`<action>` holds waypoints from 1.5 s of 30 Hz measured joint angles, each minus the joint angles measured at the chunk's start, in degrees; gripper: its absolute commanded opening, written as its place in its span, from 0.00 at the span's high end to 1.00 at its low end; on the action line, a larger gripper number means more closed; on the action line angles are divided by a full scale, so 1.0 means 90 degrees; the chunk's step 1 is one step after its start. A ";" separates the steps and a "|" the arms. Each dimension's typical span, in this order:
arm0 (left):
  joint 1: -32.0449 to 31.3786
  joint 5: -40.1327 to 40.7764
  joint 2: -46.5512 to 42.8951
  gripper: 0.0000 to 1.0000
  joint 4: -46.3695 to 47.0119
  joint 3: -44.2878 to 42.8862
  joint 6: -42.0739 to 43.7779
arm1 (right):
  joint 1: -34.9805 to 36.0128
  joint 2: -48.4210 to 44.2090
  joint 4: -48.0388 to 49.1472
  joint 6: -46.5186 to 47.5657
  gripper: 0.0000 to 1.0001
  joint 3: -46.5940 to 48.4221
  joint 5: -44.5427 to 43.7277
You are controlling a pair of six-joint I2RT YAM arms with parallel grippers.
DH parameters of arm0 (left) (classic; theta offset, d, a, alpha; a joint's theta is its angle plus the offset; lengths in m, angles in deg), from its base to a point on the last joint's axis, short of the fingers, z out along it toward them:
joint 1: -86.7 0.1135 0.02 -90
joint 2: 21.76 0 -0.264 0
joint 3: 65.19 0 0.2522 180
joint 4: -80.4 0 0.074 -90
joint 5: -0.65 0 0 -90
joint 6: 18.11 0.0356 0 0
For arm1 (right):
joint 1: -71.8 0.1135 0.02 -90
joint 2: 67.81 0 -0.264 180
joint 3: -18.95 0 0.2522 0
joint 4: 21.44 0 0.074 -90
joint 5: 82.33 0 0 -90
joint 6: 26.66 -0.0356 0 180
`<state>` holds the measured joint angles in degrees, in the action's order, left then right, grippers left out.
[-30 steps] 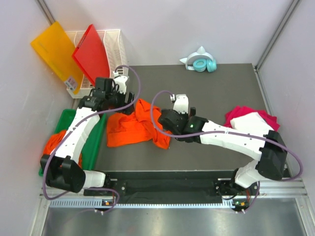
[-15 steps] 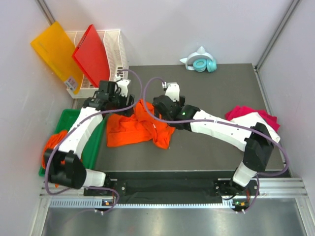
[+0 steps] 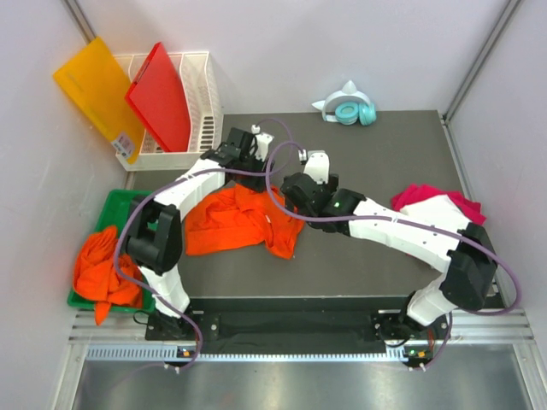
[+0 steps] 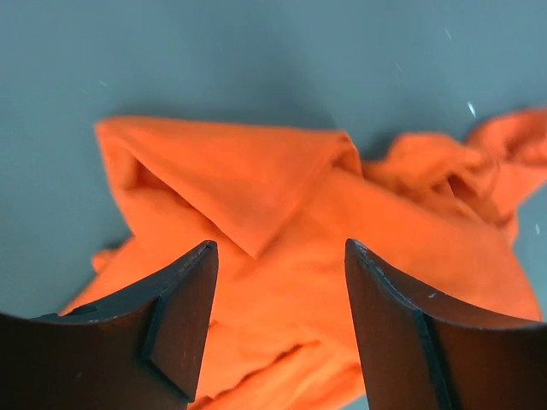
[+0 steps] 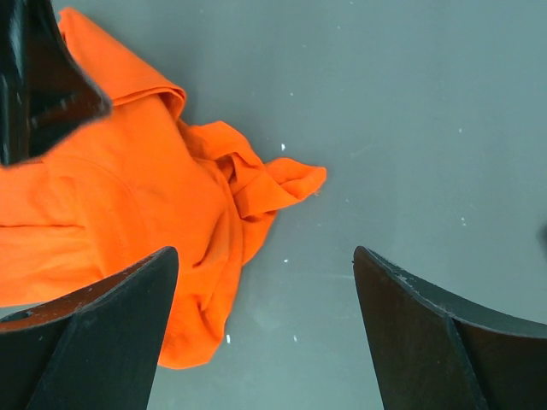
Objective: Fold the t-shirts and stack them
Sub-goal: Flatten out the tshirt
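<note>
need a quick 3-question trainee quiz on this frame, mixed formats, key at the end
1. True or false: the left gripper is shut on the orange t-shirt lying on the table.
2. Multiple choice: the heap of orange shirts on the left lies in A) the green bin, B) a cardboard box, C) a drawer.
3. Short answer: which two colours make up the stack of shirts at the table's right edge?

Key: 1 false, its jaws stand apart above the cloth with nothing between them; 2 A; 3 pink and white.
</note>
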<state>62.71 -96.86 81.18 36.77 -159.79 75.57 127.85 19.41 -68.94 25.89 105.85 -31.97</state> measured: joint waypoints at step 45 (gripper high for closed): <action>0.0044 0.0610 0.0741 0.55 0.0126 0.0092 -0.0311 | -0.0024 -0.0019 -0.0053 -0.0321 0.16 -0.0495 0.0044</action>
<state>63.11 -91.37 87.84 37.91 -158.96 72.77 127.64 19.23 -69.42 23.00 101.39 -31.57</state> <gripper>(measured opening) 0.479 0.840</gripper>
